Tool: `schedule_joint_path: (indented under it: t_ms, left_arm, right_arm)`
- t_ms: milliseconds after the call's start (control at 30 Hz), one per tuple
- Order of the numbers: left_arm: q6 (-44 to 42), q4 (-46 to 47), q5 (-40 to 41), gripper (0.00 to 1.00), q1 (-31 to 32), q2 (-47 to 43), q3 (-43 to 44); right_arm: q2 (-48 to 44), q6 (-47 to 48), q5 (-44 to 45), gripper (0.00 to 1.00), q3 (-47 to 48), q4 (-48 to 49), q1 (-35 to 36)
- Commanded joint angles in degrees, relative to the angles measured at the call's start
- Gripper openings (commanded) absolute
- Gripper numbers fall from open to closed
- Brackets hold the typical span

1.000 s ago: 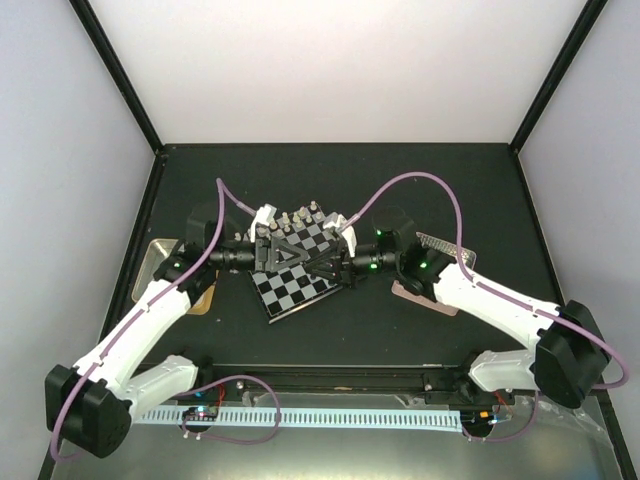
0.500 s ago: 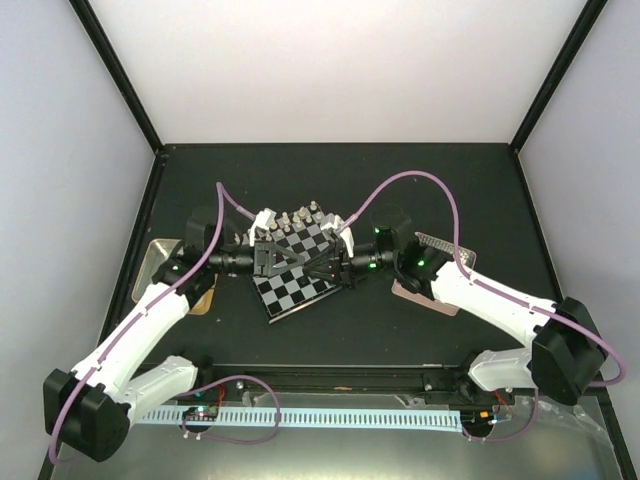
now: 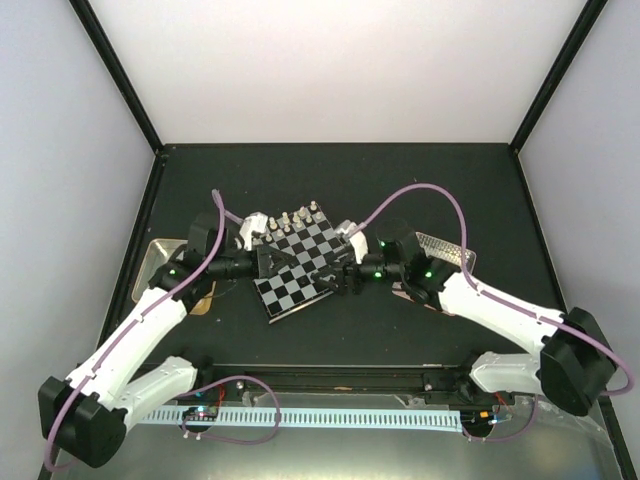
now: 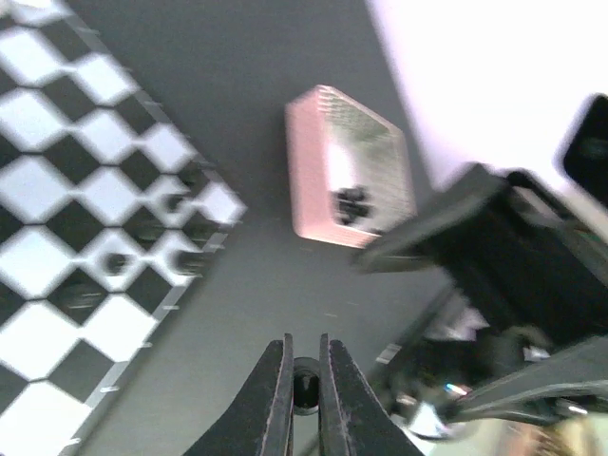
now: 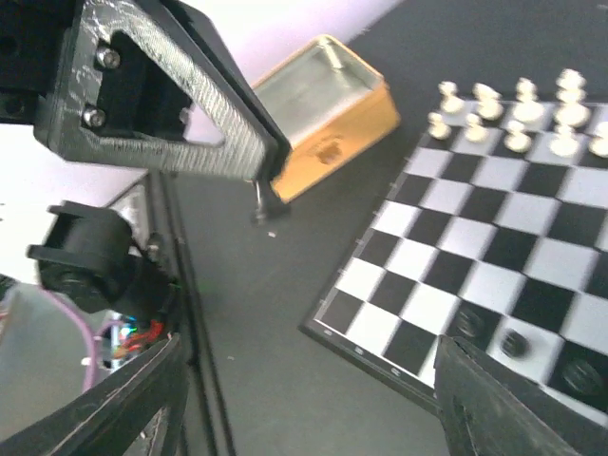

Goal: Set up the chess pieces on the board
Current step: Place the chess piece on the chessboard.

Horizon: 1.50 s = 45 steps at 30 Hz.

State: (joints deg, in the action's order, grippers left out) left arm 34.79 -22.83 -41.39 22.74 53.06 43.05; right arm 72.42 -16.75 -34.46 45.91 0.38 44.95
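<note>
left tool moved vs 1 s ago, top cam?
Yes. The left tool, shut on a dark piece, pulled back left from over the middle of the board toward its left edge.

one board (image 5: 475,256), one pink tray (image 4: 306,176), one tan tray (image 5: 366,128)

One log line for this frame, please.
left pincer: shut on chess piece, over board | right pincer: open, empty | white pieces: on board

We see bright, even overhead light; the left wrist view is motion-blurred, the board (image 4: 38,252) smeared; the right wrist view is normally exposed.
</note>
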Motion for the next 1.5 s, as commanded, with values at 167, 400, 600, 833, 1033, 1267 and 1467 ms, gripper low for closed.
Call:
schedule_joint_path:
  t_ms: [167,400,600,833,1033,1267,1467]
  left_arm:
    - [-5.96,-8.07,35.76,0.02,9.09,4.0,-0.68]
    - [-6.49,0.01,44.87,0.02,15.86,10.78,-5.77]
    - [-7.28,9.1,45.19,0.01,16.62,14.67,-9.29]
    - [-9.01,16.36,44.35,0.03,16.61,18.64,-11.15]
    - [-9.32,16.52,45.26,0.03,16.7,22.06,-11.03]
    - [-9.35,15.73,44.94,0.08,17.01,22.38,-11.93]
    - [-9.61,14.45,45.14,0.26,17.16,21.36,-11.64]
  right_arm:
    - [-6.62,-9.5,33.44,0.72,-3.22,-10.02,-0.33]
    - [-8.76,-12.75,40.96,0.72,-5.0,-11.51,-0.31]
    - [-8.04,-13.17,41.8,0.72,-5.08,-12.08,-0.34]
    - [-7.77,-13.53,42.45,0.72,-4.7,-12.46,-0.36]
    - [-7.69,-13.37,43.37,0.72,-4.28,-13.47,-0.39]
    - [-7.27,-13.29,43.54,0.72,-4.24,-13.55,-0.42]
    - [-7.35,-13.61,44.07,0.72,-3.69,-14.27,-0.46]
